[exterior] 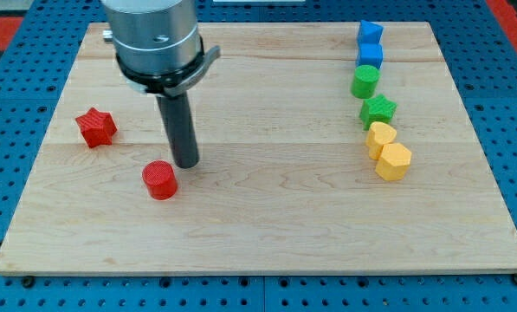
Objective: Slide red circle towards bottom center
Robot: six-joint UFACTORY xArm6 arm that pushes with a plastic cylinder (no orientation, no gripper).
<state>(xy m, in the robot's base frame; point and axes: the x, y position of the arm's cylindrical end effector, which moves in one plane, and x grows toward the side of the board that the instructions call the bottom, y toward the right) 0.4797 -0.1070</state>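
Camera view: my tip [186, 163] sits down on the board [267, 217], a bare rod with nothing to spread or pinch. The red circle [160, 180] lies just below it and to its left in the view, close, maybe touching, I can't tell. Red star [95, 126] is farther left; the blue, green and yellow blocks are well off to the right. I judge the push is only beginning: next, get above and left of the circle, then drive it down and right.

arm enters from view's top, silver cylindrical wrist above, dark rod hanging upright, my tip [186, 164] resting on board, left-centre.
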